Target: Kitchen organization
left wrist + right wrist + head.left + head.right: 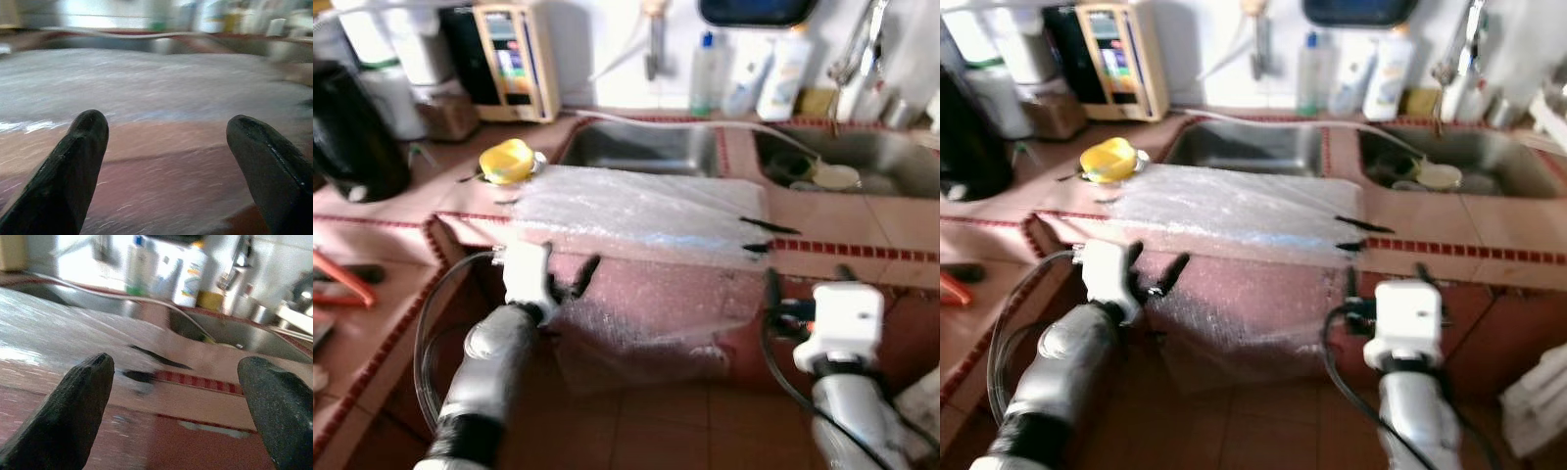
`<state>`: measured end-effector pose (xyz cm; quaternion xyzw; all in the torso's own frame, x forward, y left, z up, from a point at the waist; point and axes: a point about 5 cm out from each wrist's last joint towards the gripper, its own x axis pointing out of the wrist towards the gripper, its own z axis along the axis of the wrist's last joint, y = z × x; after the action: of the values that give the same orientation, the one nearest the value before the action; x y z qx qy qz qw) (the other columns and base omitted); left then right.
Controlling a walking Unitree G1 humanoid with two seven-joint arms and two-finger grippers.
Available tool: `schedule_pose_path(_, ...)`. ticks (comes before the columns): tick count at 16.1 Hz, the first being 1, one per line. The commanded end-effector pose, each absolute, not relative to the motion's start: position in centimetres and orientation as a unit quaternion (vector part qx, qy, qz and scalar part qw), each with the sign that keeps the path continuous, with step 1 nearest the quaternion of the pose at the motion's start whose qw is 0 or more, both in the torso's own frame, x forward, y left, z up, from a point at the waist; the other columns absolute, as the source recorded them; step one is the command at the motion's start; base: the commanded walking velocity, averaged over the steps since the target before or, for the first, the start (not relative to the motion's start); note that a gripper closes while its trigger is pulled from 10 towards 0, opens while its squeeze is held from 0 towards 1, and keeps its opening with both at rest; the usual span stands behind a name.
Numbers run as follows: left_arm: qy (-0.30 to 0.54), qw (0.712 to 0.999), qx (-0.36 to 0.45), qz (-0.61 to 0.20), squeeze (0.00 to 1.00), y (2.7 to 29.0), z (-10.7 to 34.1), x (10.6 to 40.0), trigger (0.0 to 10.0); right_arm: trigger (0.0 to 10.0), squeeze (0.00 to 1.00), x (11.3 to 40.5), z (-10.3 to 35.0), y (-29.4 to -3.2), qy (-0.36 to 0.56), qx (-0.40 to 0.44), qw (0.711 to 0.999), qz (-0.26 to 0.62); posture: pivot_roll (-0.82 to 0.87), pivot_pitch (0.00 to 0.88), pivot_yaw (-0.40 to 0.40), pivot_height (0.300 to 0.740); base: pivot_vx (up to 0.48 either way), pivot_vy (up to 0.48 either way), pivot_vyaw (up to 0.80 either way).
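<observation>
Two open end effectors, left end effector (570, 277) and right end effector (1383, 269), face bubble wrap (636, 211).

Premises: a domestic kitchen. A pink-tiled counter (862, 230) with red trim carries a double stainless sink (646, 147), a faucet (858, 44) at its far right, beyond the right claw (803, 284). Detergent bottles (783, 73) stand against the white tiled wall behind the basins. Beyond the left claw (570, 277): a beige-and-black box, a black kettle (352, 132). Floor of terracotta tile (685, 431).
</observation>
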<state>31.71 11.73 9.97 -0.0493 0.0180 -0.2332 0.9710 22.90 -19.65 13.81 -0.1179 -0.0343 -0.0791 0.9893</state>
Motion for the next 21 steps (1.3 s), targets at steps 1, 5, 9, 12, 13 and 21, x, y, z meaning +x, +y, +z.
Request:
schedule_pose_path(1, 0.016, 0.974, -0.035, -0.225, 0.00, 12.8, 10.2, 31.8, 10.0, 10.0, 0.00, 23.1, 14.4, -19.0, -0.049, -0.113, 0.990, -0.071, -0.10, 0.001, 0.050, 0.740, 0.330, 0.000, 0.00)
schedule_pose_path(5, 0.017, 0.974, -0.034, -0.225, 0.00, 12.8, 10.1, 31.8, 10.0, 10.0, 0.00, 23.0, 14.3, -18.9, -0.050, -0.118, 0.989, -0.069, -0.10, 0.000, 0.053, 0.740, 0.330, 0.000, 0.14)
schedule_pose_path(9, 0.016, 0.973, -0.032, -0.230, 0.00, 12.7, 10.1, 31.8, 10.0, 10.0, 0.00, 23.2, 14.4, -19.0, -0.052, -0.117, 0.989, -0.071, -0.09, 0.000, 0.054, 0.740, 0.331, 0.000, 0.33)
schedule_pose_path(12, 0.016, 0.972, -0.031, -0.231, 0.00, 12.7, 10.1, 31.7, 10.0, 10.0, 0.00, 23.1, 14.2, -18.9, -0.050, -0.117, 0.989, -0.069, -0.09, 0.000, 0.053, 0.740, 0.330, 0.000, 0.00)
schedule_pose_path(13, 0.016, 0.972, -0.030, -0.231, 0.00, 12.6, 10.0, 31.7, 10.0, 10.0, 0.00, 23.1, 14.2, -18.9, -0.050, -0.117, 0.990, -0.068, -0.09, 0.000, 0.051, 0.740, 0.330, 0.000, 0.00)
schedule_pose_path(21, -0.026, 0.973, -0.009, -0.227, 0.00, 12.9, 11.7, 31.4, 10.0, 10.0, 0.00, 22.8, 15.1, -19.0, -0.069, -0.134, 0.986, -0.071, -0.09, 0.006, 0.040, 0.740, 0.188, 0.000, 0.00)
